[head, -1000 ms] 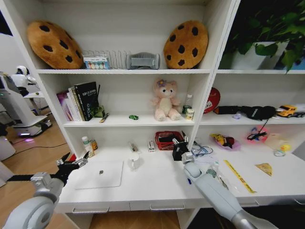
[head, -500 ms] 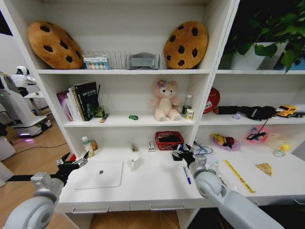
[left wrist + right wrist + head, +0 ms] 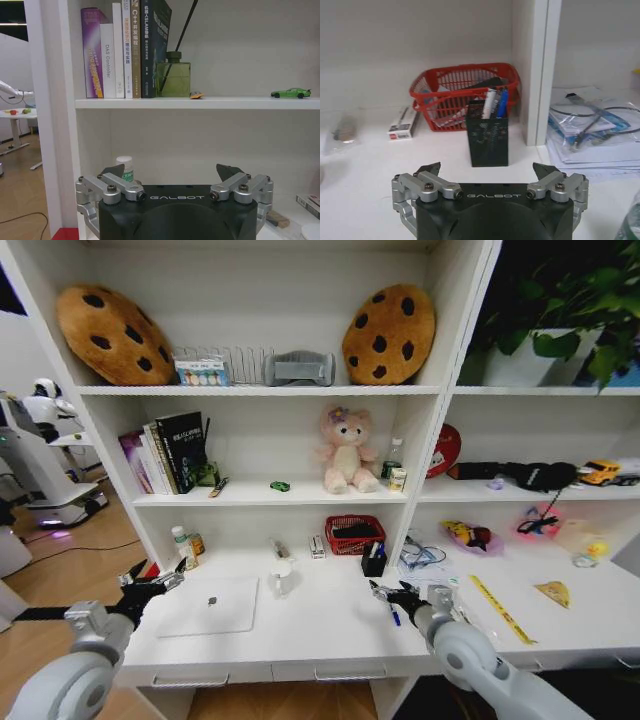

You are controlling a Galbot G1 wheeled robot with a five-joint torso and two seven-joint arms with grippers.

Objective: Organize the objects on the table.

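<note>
My right gripper (image 3: 395, 592) (image 3: 487, 171) is open and empty, hovering above the white table (image 3: 330, 630) just short of a black mesh pen holder (image 3: 374, 562) (image 3: 488, 140). The holder stands upright with pens (image 3: 496, 101) in it, in front of a red basket (image 3: 354, 533) (image 3: 455, 85). A blue pen (image 3: 393, 616) lies beside my right wrist. The silver laptop (image 3: 212, 606), white mug (image 3: 281, 577), yellow ruler (image 3: 500, 608) and yellow wedge (image 3: 555, 592) lie on the table. My left gripper (image 3: 160, 585) (image 3: 170, 172) is open at the table's left end, near small bottles (image 3: 183, 545). A green toy car (image 3: 280, 485) (image 3: 291, 93) sits on the shelf.
A white shelf upright (image 3: 537, 70) stands close beside the pen holder. Bagged cables and papers (image 3: 590, 127) lie past it. A small white box (image 3: 402, 129) sits beside the basket. Books (image 3: 120, 50) and a green diffuser bottle (image 3: 173, 77) fill the shelf above my left gripper.
My right gripper has let go of the black pen holder in front of the red basket and drawn back toward the table's front edge. The left arm has not moved.
</note>
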